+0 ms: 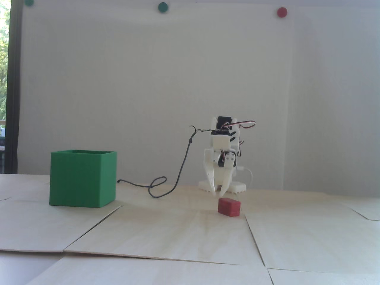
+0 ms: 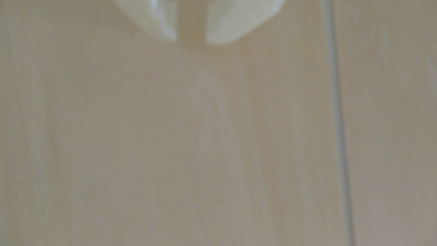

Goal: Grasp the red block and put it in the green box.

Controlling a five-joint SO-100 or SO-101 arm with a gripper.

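Observation:
The red block (image 1: pixel 228 207) lies on the light wooden table, right of centre in the fixed view. My white gripper (image 1: pixel 218 194) points down just behind it and slightly to its left, tips close to the tabletop. A narrow gap shows between the fingers with nothing in it, so the gripper is open. The green box (image 1: pixel 82 178) stands far to the left, its top open. In the blurred wrist view the two fingertips (image 2: pixel 220 30) hang from the top edge over bare wood, the gripper (image 2: pixel 191 41) open by a small gap. Neither block nor box appears there.
A black cable (image 1: pixel 178 175) loops across the table between the box and the arm's base (image 1: pixel 222 186). The tabletop is made of plywood panels with seams (image 1: pixel 253 237), one seam (image 2: pixel 338 118) showing in the wrist view. Green and red dots sit on the white wall.

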